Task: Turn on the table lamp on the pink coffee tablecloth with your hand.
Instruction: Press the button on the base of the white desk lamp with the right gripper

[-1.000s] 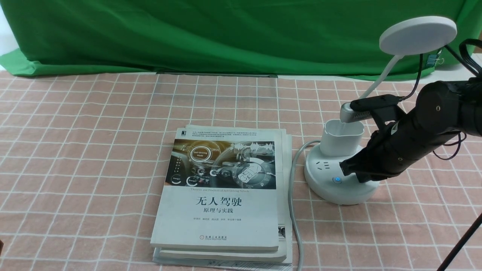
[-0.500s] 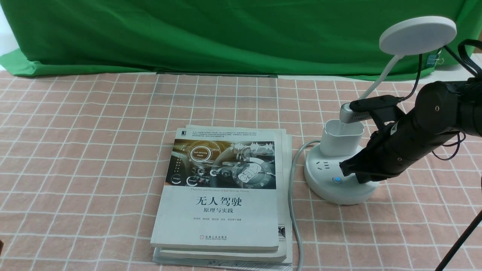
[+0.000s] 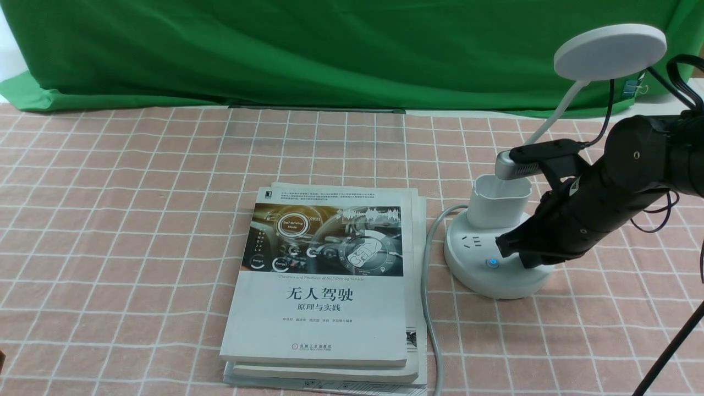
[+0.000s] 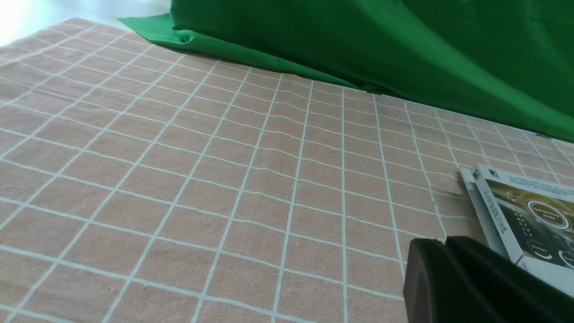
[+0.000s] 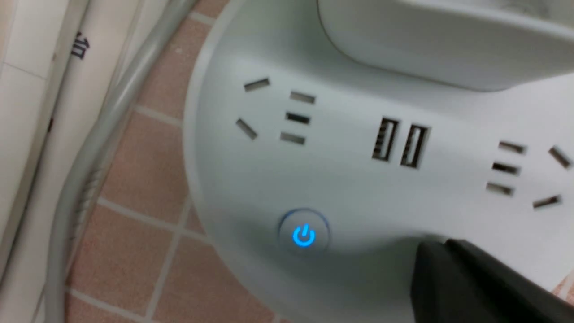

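Note:
The white table lamp stands at the right on the pink coffee tablecloth [image 3: 137, 220]: disc head [image 3: 609, 50], gooseneck, cup holder [image 3: 498, 202], round socket base [image 3: 484, 275]. A blue-lit power button [image 3: 492, 263] glows on the base; it also shows in the right wrist view [image 5: 304, 235]. My right gripper [image 3: 503, 245], the hand, is shut and empty, its tip resting low on the base just right of the lit button, also seen in the right wrist view [image 5: 441, 251]. My left gripper [image 4: 441, 244] is shut and empty above the cloth, outside the front view.
A stack of books [image 3: 324, 280] lies left of the lamp, its corner also in the left wrist view [image 4: 515, 211]. A grey power cord [image 3: 429, 308] runs from the base to the front edge. Green cloth [image 3: 330, 49] hangs behind. A black rod [image 3: 671, 352] crosses the lower right corner.
The right arm's upper part has shifted slightly left and up; the gripper tip stays on the lamp base. The lamp and books have not moved.

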